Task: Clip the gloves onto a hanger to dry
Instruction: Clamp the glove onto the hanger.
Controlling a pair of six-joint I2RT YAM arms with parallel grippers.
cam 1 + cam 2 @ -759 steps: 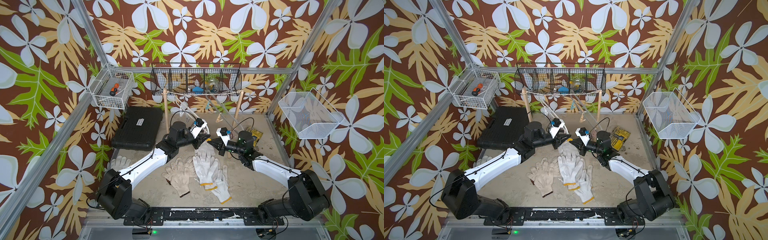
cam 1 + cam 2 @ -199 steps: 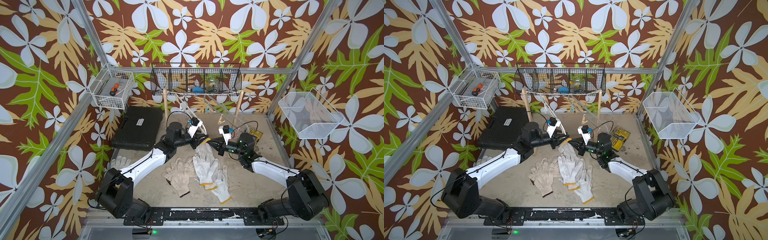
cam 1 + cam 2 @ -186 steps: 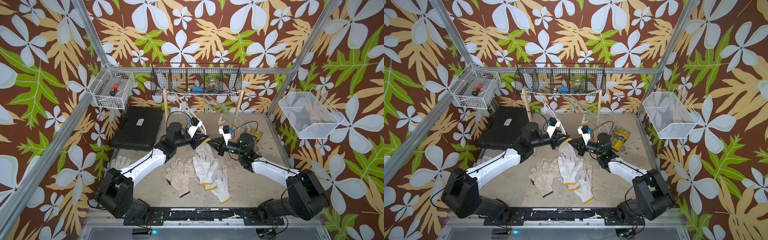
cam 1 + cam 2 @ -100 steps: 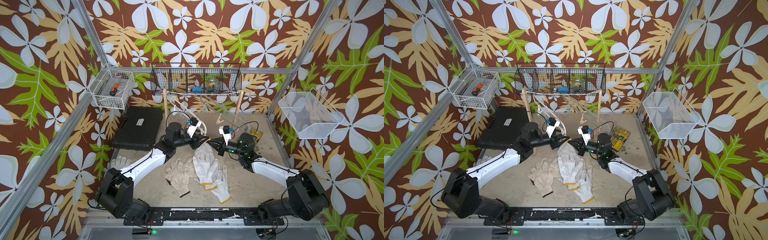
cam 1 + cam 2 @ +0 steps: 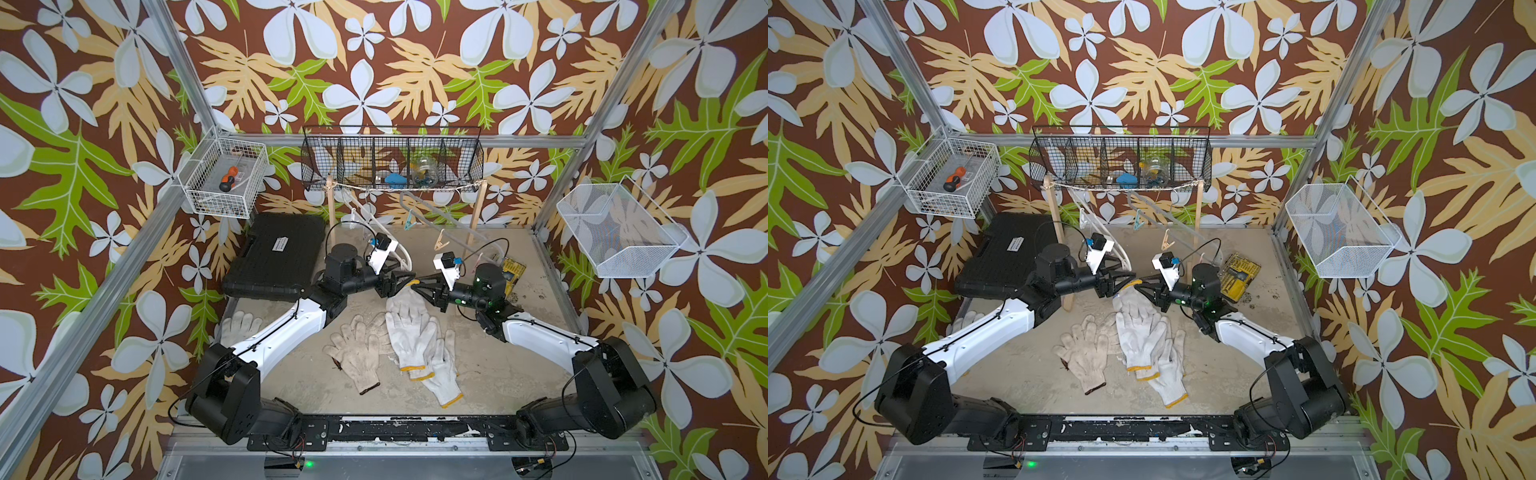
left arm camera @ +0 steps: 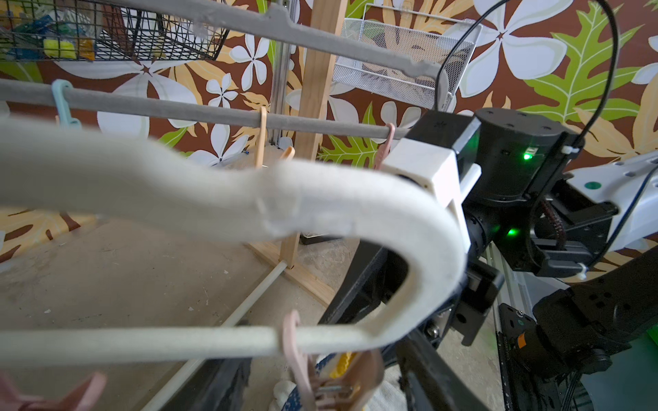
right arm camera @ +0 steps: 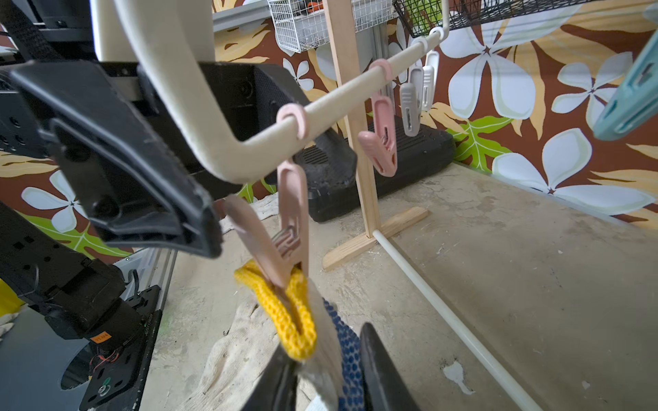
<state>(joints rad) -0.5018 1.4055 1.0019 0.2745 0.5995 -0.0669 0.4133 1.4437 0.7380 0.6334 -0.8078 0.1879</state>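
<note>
Hangs blue-dotted glove (image 7: pixel 341 341) from pink hanger clip (image 7: pixel 290 213). Spreads left end effector (image 5: pixel 406 277) wide (off the clip); straddles glove with right end effector (image 7: pixel 325 359), grip unclear.

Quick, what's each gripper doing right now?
Left gripper: open, holding nothing, beside the pink clip.
Right gripper: open, with the clipped blue-dotted glove between its jaws.

I'm standing at a robotics test cell, not a lived-in room. Silver aluminium frame posts (image 5: pixel 183 70) hold printed tropical-flower backdrop panels (image 5: pixel 415 75) around a dusty grey tabletop (image 5: pixel 498 386). Two black-and-white robot arms (image 5: pixel 286 332) are bolted to a black metal rail (image 5: pixel 395 430) along its front edge. A white wire basket (image 5: pixel 224 183) and a black wire basket (image 5: pixel 390 162) hang from the frame.
</note>
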